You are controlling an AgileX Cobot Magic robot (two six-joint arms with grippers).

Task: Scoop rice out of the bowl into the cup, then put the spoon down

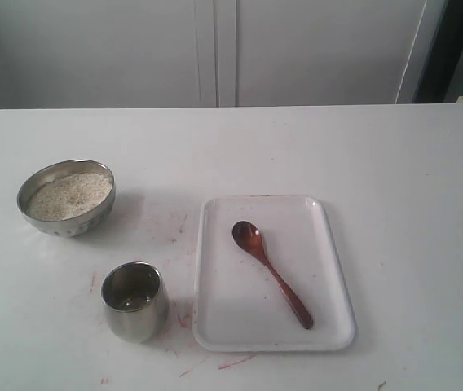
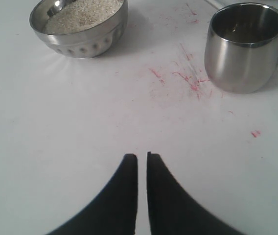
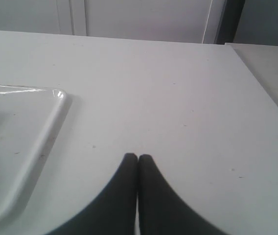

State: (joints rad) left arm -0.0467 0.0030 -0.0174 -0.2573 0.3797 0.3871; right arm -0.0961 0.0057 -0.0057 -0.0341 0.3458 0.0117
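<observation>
The steel bowl (image 1: 66,198) (image 2: 79,25) stands at the left of the table, filled with pale rice (image 1: 68,195) (image 2: 82,13). The steel cup (image 1: 134,300) (image 2: 244,46) stands nearer the front, with no rice visible inside. The reddish-brown wooden spoon (image 1: 270,272) lies diagonally in the white tray (image 1: 327,331), head toward the back. Neither gripper appears in the exterior view. In the left wrist view my left gripper (image 2: 142,156) hovers over bare table short of bowl and cup, slightly open and empty, with a thin slit between the fingers. My right gripper (image 3: 138,157) is shut and empty beside the tray's edge (image 3: 56,115).
Red scribble marks (image 2: 188,78) stain the white table between bowl and cup. White cabinet doors (image 1: 215,49) stand behind the table. The table's right edge (image 3: 264,93) shows in the right wrist view.
</observation>
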